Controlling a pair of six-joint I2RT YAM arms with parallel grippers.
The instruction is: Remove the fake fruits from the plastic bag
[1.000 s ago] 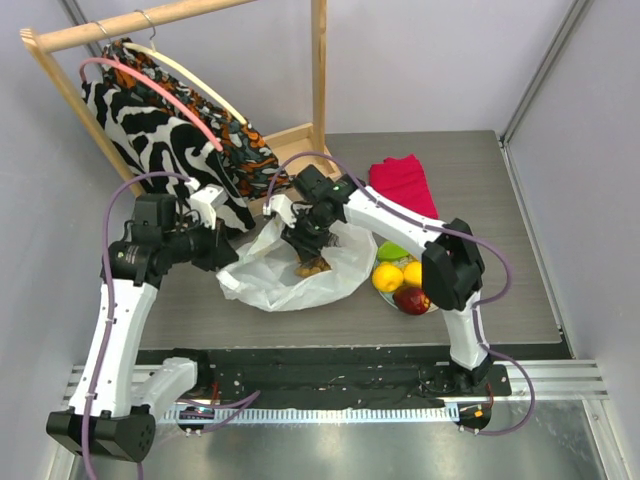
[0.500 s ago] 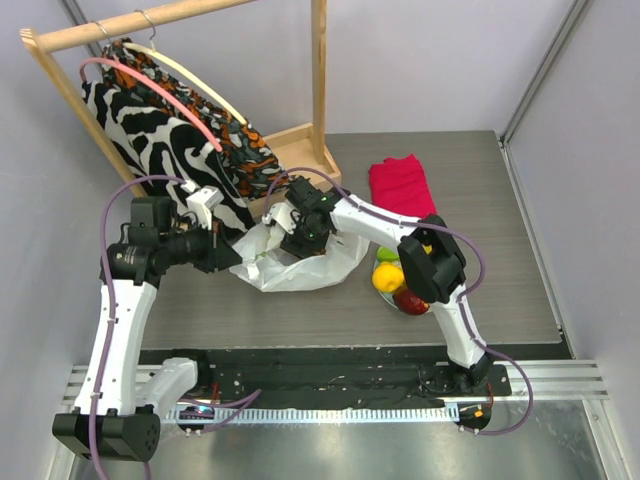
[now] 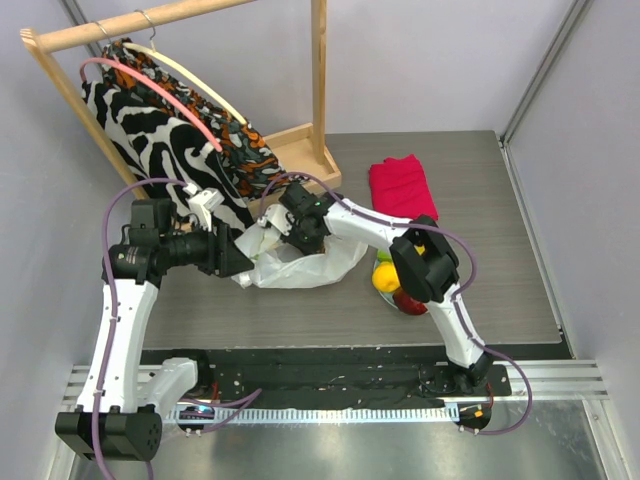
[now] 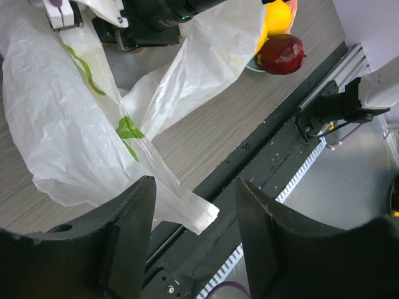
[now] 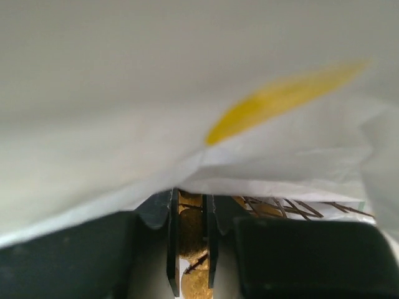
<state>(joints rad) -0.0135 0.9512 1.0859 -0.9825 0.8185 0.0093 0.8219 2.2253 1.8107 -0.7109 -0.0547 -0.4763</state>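
Observation:
The white plastic bag lies crumpled at mid-table. My right gripper is pushed inside it, shut on the brownish grape-like cluster, with bag film draped over its camera. My left gripper stands open at the bag's left edge. A loose strip of the bag hangs between its fingers, not pinched. Right of the bag lie fake fruits: a yellow lemon, a dark red apple and a green piece, partly hidden by the right arm. The left wrist view also shows the apple.
A wooden clothes rack with a zebra-print garment stands at the back left, close behind the bag. A folded red cloth lies at the back right. The black mounting rail runs along the near edge.
My left gripper has opened and let go of the bag's edge. My right gripper has pushed further down into the bag and shut on the grape cluster. The bag stayed about where it was.

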